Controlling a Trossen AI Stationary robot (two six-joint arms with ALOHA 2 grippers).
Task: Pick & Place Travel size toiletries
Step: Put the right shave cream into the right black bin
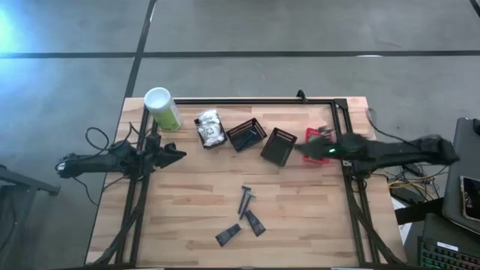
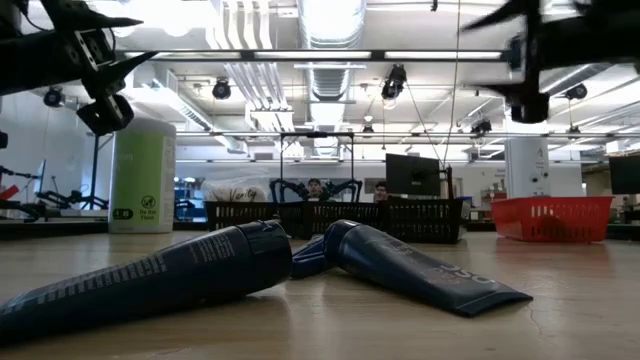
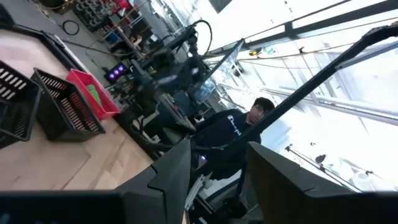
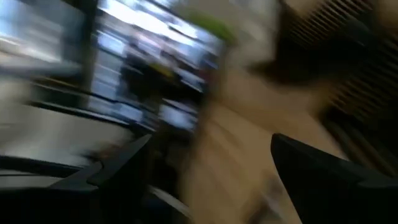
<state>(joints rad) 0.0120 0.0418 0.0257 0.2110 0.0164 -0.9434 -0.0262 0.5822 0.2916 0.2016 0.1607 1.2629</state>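
The light wooden bench (image 1: 300, 217) carries everything here, and the largest thing on it is the tall pale-green canister with a white lid (image 1: 162, 109), which stands just beyond the left end effector (image 1: 178, 156); it shows a small round mark and some small print, but I cannot read them. Three black slotted baskets (image 1: 264, 139) and one red slotted basket (image 1: 318, 138) stand in a row at the far side, the red one directly under the right end effector (image 1: 309, 150). This end effector is released, with its two fingers spread wide and nothing between them. The left end effector hovers half open and, as far as I can see, empty. The toiletries still to be moved are the dark slim tubes and razors (image 1: 245, 213), lying loose on the near part of the bench, well apart from both end effectors; a white crinkly packet (image 1: 210, 128) lies near the canister. I judge that the right arm should now go to these tubes. To do it well, it should come down straight, turn the fingers across the narrow width of one tube, and choose one lying apart from the others. The nearest tube has light lettering in the low view, but it is not legible.
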